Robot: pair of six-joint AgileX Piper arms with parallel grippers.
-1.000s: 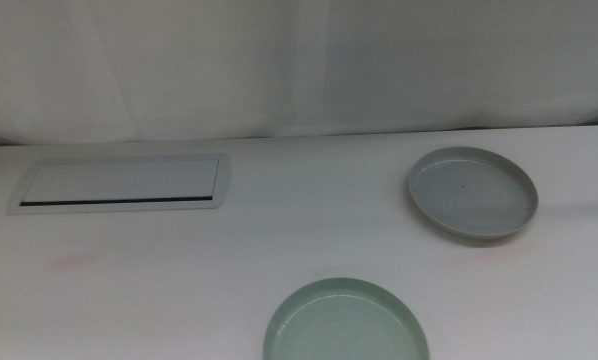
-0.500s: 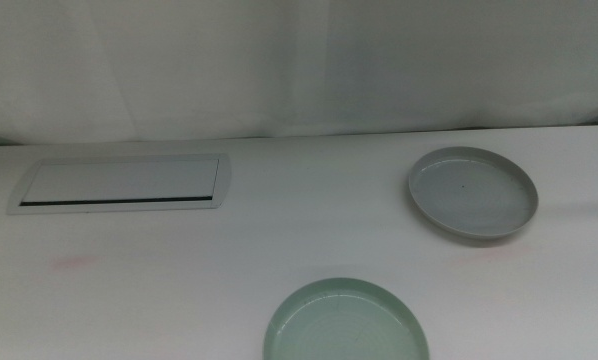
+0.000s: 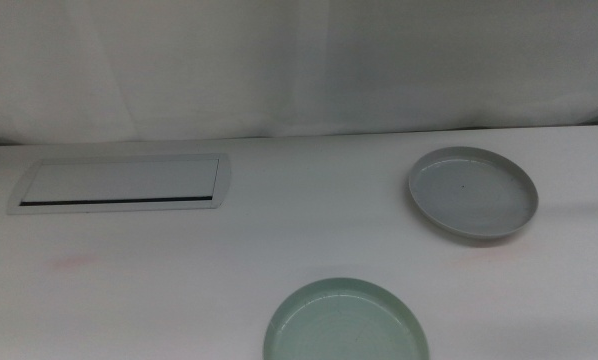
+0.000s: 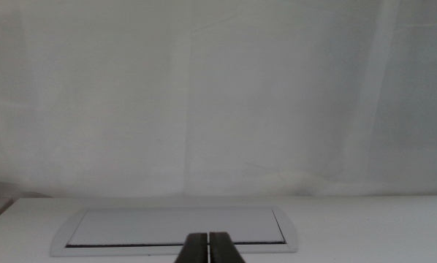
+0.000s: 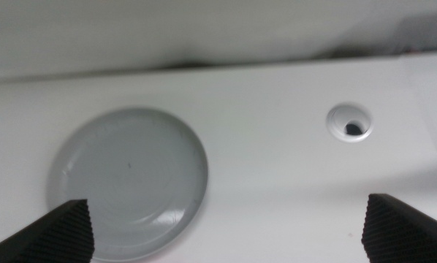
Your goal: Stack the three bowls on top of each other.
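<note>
White cloth is hanging behind your table (image 3: 309,210), which is white too. You are looking at two bowls in the middle view: the grey bowl (image 3: 473,193) is sitting toward the far right of the table, and the green bowl (image 3: 345,322) is lying at the near edge, a little right of centre, partly cut off by the frame. They are well apart. The third, white bowl is not showing in any view. A flat white panel (image 3: 121,183) is lying set into the table at the far left.

Neither arm is showing in the middle view. Your left gripper (image 4: 209,248) is hanging low with its jaws pressed together and nothing between them, facing the panel (image 4: 176,229) and the cloth beyond. Your right gripper (image 5: 226,228) is hovering above the table with its jaws spread wide and holding nothing; the grey bowl (image 5: 128,180) is lying below it, near one jaw, and a round cable hole (image 5: 349,122) is sitting in the table beside the bowl.
</note>
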